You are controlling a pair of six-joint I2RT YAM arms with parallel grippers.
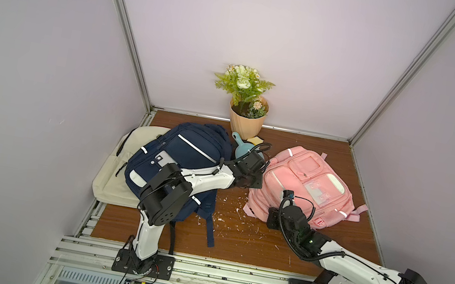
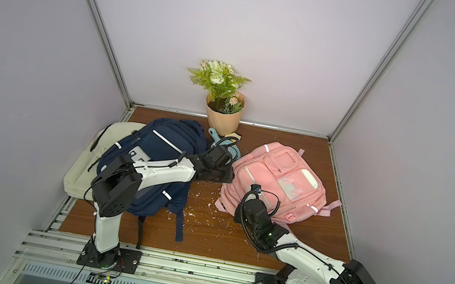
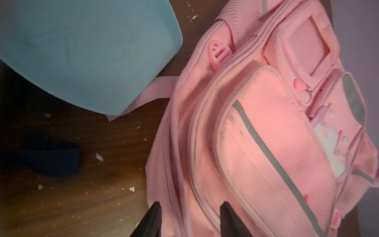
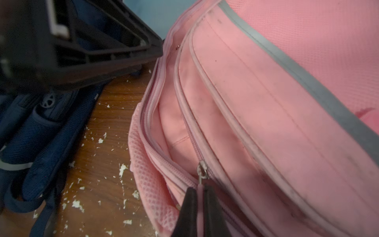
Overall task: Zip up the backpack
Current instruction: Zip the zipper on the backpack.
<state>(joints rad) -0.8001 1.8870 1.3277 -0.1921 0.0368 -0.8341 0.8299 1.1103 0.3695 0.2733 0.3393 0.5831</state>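
At the frame's lower middle, the right claw (image 4: pixel 200 191) pinches the zipper pull (image 4: pixel 202 173) of the pink backpack (image 4: pixel 266 102); the left claw (image 3: pixel 190 207) hangs spread above its edge.

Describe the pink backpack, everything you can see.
The pink backpack lies front-up on the wooden table, on the right arm's side. Soft pink fabric, mesh side panel, grey reflective strips, several front pockets, one with a translucent patch. Its main zipper gapes open, showing pink lining. The right fingers are shut on the zipper pull; the left fingers stand open at its edge, contact unclear.
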